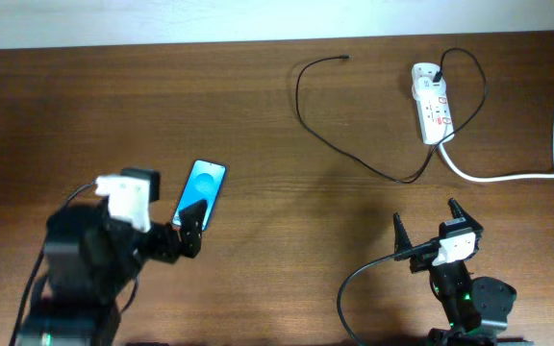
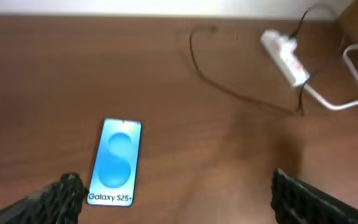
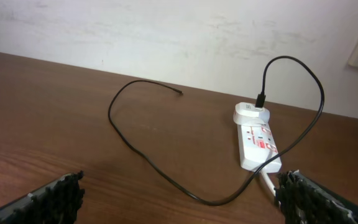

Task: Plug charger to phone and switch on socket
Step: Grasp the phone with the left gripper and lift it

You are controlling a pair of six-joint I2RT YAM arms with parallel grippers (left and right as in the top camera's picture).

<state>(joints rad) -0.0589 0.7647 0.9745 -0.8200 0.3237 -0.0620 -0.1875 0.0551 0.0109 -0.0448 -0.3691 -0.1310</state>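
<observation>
The phone (image 1: 200, 192) lies flat on the brown table, blue screen up, with its white text line at the near end (image 2: 115, 162). My left gripper (image 1: 186, 235) is open and empty high above the table; in the left wrist view (image 2: 179, 202) the phone sits by the left finger. The charger's black cable (image 1: 298, 96) loops across the far table, its free tip (image 3: 179, 92) lying loose and its plug (image 3: 261, 99) in the white socket (image 1: 432, 104). My right gripper (image 1: 427, 223) is open and empty, well short of the cable loop (image 3: 112, 118) and the socket (image 3: 258, 140).
A thick white cord (image 1: 508, 176) runs from the socket's near end off to the right edge. A pale wall stands behind the table's far edge. The socket (image 2: 284, 56) and the cable (image 2: 229, 93) also show far off in the left wrist view.
</observation>
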